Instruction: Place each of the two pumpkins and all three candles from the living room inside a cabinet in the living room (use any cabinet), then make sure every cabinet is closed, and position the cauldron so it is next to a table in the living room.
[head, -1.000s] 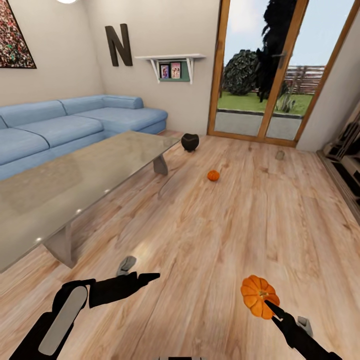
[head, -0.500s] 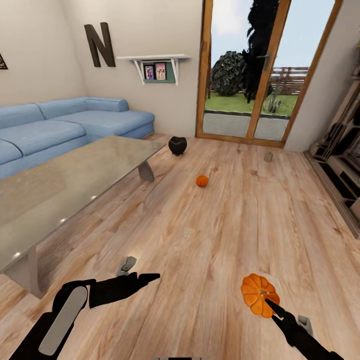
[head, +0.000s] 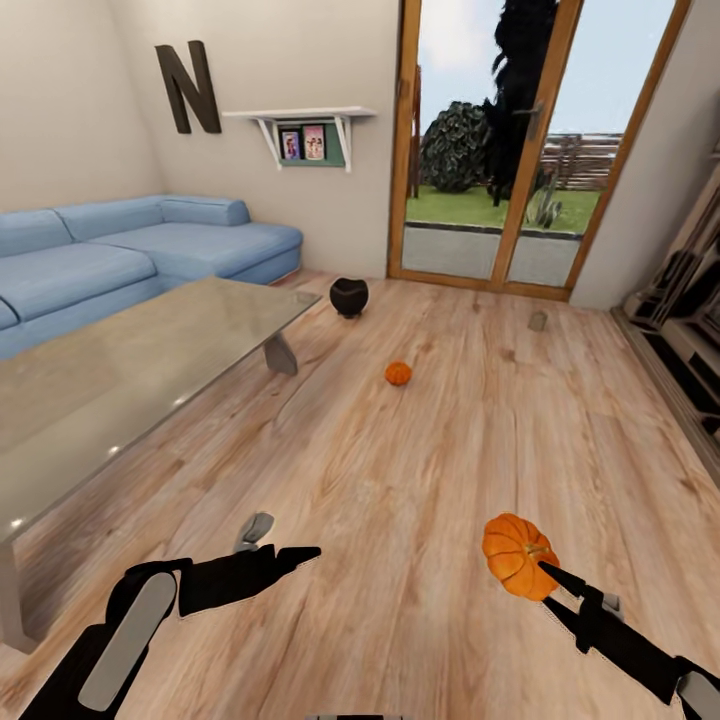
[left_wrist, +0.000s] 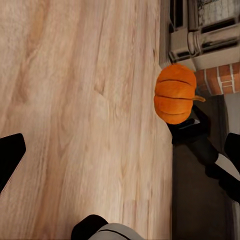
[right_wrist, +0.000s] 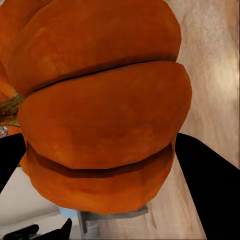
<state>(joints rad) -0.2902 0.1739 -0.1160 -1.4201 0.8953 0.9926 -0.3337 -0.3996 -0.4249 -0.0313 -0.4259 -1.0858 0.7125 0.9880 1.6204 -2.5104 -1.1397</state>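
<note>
Wooden living-room floor (head: 420, 480) underneath, the right gripper (head: 548, 574) pinches a pumpkin (head: 514, 555) aloft for carrying to the cabinet (head: 690, 340); left gripper (head: 290, 553) spread, empty.

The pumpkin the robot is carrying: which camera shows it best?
The left wrist view: the held pumpkin shows whole there, ribs and stem, pinched by the right gripper. The right wrist view is so close that it overflows the picture. The head view shows it whole but smaller, above the floor.

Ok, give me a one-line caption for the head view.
Right gripper holds a pumpkin above the wood floor; second pumpkin and cauldron ahead.
</note>
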